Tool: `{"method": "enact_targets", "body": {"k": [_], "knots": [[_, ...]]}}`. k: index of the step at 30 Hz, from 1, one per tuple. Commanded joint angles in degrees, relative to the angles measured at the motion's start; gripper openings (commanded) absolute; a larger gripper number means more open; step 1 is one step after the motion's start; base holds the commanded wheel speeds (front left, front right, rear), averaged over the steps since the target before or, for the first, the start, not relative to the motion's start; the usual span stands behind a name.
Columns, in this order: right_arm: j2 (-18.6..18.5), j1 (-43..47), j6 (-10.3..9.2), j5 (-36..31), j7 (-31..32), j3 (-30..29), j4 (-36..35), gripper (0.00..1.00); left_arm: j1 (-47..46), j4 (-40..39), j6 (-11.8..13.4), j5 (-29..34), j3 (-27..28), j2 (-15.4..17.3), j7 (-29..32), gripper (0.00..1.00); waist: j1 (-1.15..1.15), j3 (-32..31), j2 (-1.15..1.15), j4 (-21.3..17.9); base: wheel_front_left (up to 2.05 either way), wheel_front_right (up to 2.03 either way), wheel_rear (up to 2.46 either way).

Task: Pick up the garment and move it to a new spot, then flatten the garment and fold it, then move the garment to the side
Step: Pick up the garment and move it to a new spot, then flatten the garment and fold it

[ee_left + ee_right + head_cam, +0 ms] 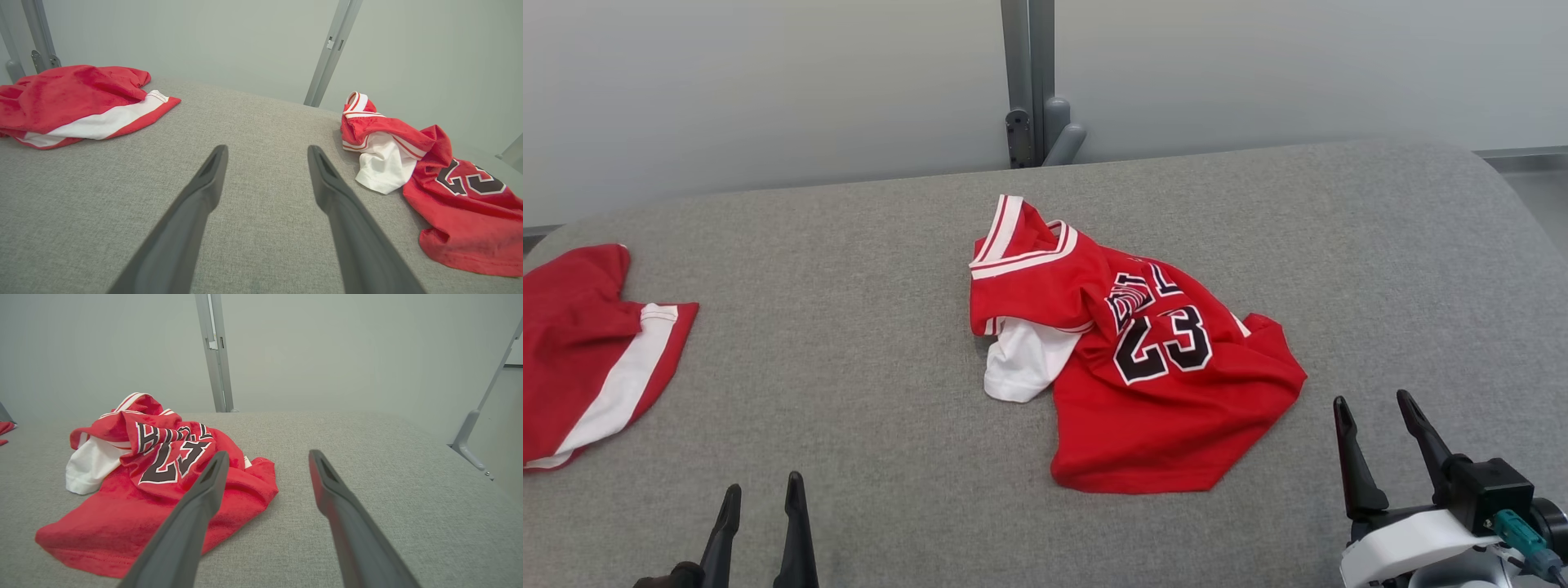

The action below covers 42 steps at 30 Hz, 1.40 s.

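At the far left of the grey fabric-covered table (849, 286) lies a second red garment with a white band (588, 343), bunched and well apart from everything else. It does not look like the piece in hand.

Next come the left jaws at the lower left of the head view, fingers (796, 523) spread wide and holding nothing, above bare cloth. From them the jersey lies ahead and well off to the right.

The red basketball jersey (1143, 376) sits crumpled near the middle of the table. Its white-and-red striped collar is at the far end and its hem is toward the robot. The long axis therefore runs from far to near, slanting a little rightward. A white inner layer spills out on its left side.

The right jaws, at the lower right, also stand fully open and empty. Their fingers (1352, 457) are just beside the jersey's near right corner, so the right arm is plainly the nearer one and looks best placed for the first pick.

A black "23" outlined in white reads clearly on the jersey. The arched lettering above it is creased and cannot be read in full. No brand tag shows.
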Motion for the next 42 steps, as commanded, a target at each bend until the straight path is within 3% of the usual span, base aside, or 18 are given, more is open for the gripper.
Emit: {"method": "enact_targets", "body": {"k": [1, 26, 42], "knots": [[-0.2, 0.18, -0.04, -0.02, -0.18, -0.18, -0.04, 1.0, 1.1, -0.16, -0.25, 0.68, 0.46, -0.09, 0.01, 1.0, 0.0, 0.04, 0.0, -0.06, 0.0, 0.0, 0.0], [-0.1, -0.95, -0.04, 0.13, -0.18, -0.3, 0.44, 1.0, 1.64, -1.43, -1.23, -0.32, 0.72, -0.7, 0.01, 1.0, 0.0, 0.36, 0.0, 0.73, 0.0, 0.0, 0.0], [-0.27, -1.93, -0.04, 0.27, -0.18, 0.37, 0.32, 1.0, -4.47, 2.2, -1.27, -7.17, -7.38, -0.65, 0.0, 1.0, 0.0, 1.76, 0.0, -2.16, 0.0, 0.0, 0.0]]}}
